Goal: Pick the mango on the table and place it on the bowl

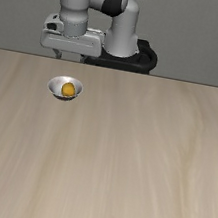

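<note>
Hovering gripper [72, 51] touches nothing; mango [69, 91] sits in bowl [56, 86].

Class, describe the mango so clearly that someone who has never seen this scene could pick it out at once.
Start with the wide pale wooden table and look along its far edge, toward the exterior view's left, where a small round grey metal bowl sits. Inside that bowl lies the small orange-yellow mango. It is the one brightly coloured thing on the table.
</note>
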### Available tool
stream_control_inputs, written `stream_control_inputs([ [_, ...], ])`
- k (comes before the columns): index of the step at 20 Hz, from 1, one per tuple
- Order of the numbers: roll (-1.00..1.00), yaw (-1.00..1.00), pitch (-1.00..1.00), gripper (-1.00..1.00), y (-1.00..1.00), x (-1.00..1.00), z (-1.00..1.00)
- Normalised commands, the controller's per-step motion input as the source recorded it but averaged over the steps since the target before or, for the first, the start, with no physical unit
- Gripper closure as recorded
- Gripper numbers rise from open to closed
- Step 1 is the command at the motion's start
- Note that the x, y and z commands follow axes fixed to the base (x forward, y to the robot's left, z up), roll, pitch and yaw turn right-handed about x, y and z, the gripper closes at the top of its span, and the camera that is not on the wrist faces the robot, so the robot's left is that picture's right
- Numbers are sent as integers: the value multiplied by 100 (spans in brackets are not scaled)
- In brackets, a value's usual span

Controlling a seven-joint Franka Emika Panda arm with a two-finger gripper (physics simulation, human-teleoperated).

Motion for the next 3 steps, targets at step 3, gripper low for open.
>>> stream_control_inputs([
  [3,0,0,0,-100,0,0,0],
])
